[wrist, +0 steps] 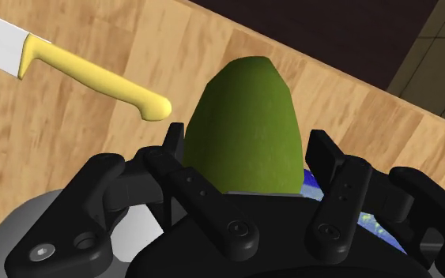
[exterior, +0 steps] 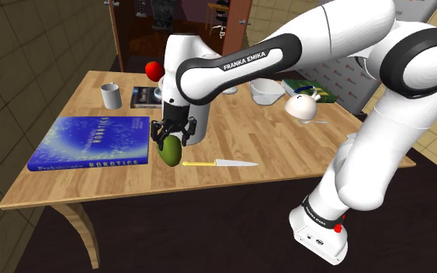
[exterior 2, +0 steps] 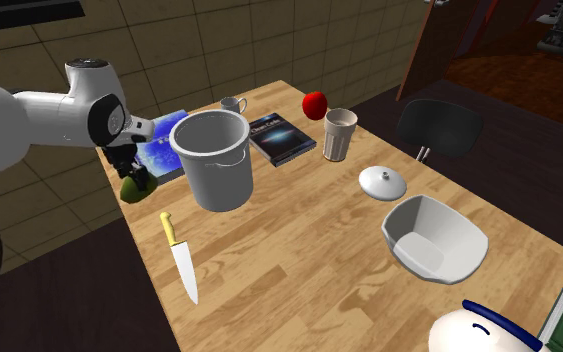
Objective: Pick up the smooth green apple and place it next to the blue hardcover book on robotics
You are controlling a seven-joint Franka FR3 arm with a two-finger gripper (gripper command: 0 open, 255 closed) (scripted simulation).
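Observation:
The green apple is between my gripper's black fingers, which are open around it. It is low down at the wooden table, close to the front edge and just beside the right edge of the large blue robotics book as the shoulder view shows it. I cannot tell whether the apple touches the tabletop. A strip of the blue cover peeks out behind the hand in the wrist view.
A yellow-handled knife lies beside the apple. A big white pot, a dark book, a red apple, a cup, a lid and a bowl stand further along.

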